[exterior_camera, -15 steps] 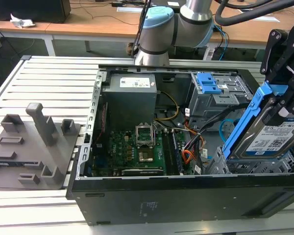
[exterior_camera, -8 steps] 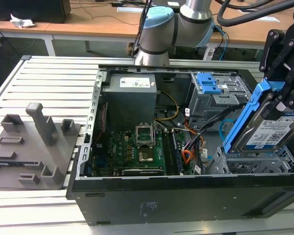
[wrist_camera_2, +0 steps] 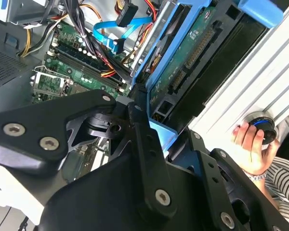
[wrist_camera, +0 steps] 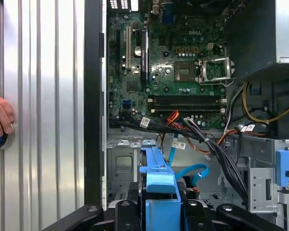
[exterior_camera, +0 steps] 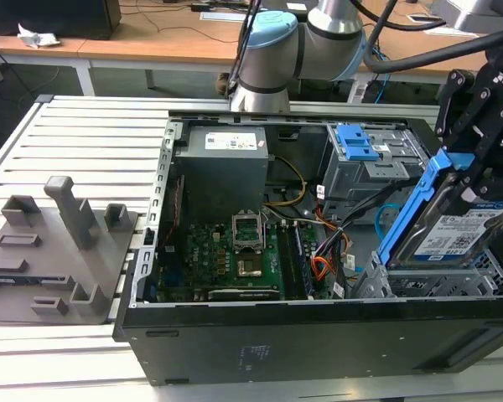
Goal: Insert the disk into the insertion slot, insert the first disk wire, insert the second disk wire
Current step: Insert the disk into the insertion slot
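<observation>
Ribbed aluminium table carries one open computer case, with wooden desks far behind.

The disk hangs tilted at the case's near corner on the exterior view's right. Its blue carrier is uppermost and its lower edge sits just over the insertion slot, the silver perforated cage. The gripper is clamped on the carrier's upper end, its black fingers pressed on either side of the blue plastic.

By my reading the first step is under way and not finished, since the disk is above the bay rather than seated in it. In the second wrist view the sockets on the disk's end look bare, so I judge that neither wire is in. The second disk wire loops free between the disk and the motherboard. Which cable is the first disk wire I cannot tell.

By count there are:
- one disk
- one silver cage
- one light-blue cable
- one orange wire bundle
- one taller grey cage farther back
- one grey fixture on the exterior view's left

A person's hand rests on a round knob on the table.
</observation>
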